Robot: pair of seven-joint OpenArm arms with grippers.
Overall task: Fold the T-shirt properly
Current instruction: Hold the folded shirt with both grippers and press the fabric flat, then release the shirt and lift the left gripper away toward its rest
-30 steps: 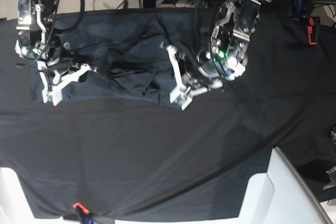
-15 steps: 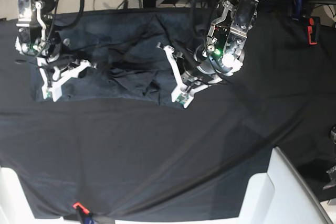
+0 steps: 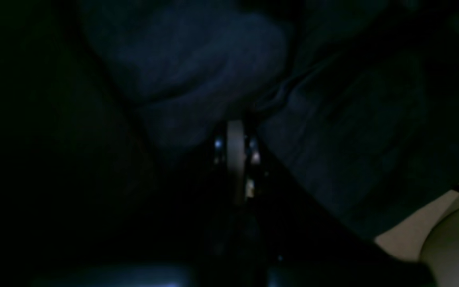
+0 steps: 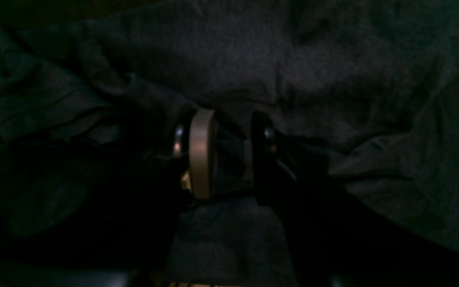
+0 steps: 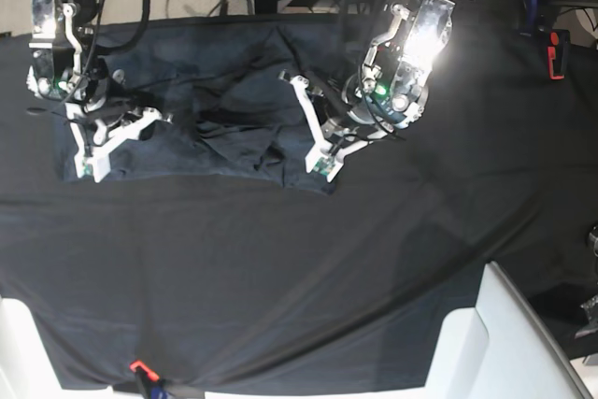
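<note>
Lying rumpled at the counter's [image 5: 280,287] far edge, the shirt [image 5: 234,119] was barely begun. The left claw pinched its cloth, fully closed, the right [image 5: 89,167] partly open over it, gripping nothing; nearly all folding remained.

T-shirt [image 5: 234,109] is showing plain charcoal grey. Cloth on the surface [image 5: 280,277] is looking smooth black, no pattern.
</note>
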